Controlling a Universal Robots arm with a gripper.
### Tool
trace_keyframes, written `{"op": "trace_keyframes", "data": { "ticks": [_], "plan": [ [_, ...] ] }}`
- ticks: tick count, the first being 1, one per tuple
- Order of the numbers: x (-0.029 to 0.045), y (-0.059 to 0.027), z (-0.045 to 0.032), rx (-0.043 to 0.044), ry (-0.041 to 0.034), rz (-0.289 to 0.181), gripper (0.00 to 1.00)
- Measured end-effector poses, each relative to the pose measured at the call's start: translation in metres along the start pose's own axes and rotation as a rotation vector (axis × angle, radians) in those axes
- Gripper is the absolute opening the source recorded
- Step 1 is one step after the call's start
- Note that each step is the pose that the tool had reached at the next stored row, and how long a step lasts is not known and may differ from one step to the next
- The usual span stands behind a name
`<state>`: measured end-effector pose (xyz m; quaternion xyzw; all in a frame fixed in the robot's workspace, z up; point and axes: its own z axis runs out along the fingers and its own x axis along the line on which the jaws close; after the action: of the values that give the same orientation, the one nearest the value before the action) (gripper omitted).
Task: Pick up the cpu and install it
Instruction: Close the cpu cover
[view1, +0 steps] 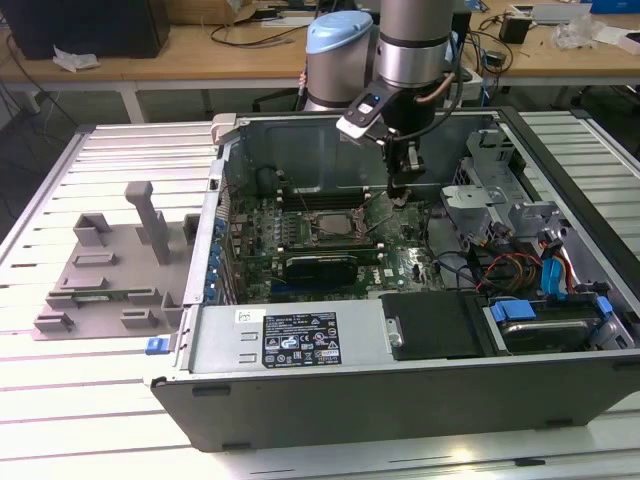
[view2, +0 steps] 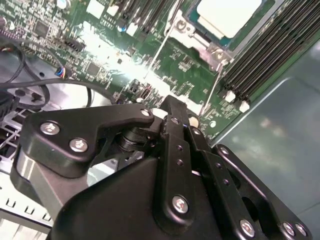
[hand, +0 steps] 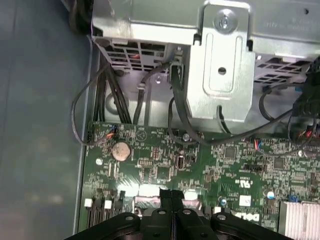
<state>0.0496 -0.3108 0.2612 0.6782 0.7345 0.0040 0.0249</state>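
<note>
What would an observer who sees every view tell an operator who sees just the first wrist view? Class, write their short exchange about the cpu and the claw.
Operator: My view has the board and some cables. Where is the cpu?
Observer: In the second wrist view it lies inside the socket frame on the board.
Operator: Where is the claw relative to that frame?
Observer: In the exterior view the claw hangs inside the case, low over the board, just to the exterior view's right of the socket frame.
</note>
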Motion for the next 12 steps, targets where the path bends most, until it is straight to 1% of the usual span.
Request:
{"op": "trace_keyframes", "data": {
  "ticks": [5,8,9,11,12],
  "plan": [
    [-0.0008,0.0098,0.0004,0.0002,0.0003,0.0,0.11],
    [-0.0013,0.0158,0.0018,0.0001,0.0056,0.0,0.11],
    [-0.0017,0.0169,0.0043,0.0,0.0081,0.001,0.11],
    [-0.0019,0.0168,0.0123,0.0005,0.0078,0.01,0.11],
    [-0.0017,0.0168,0.0151,0.0007,0.0079,0.013,0.11]
  ]
}}
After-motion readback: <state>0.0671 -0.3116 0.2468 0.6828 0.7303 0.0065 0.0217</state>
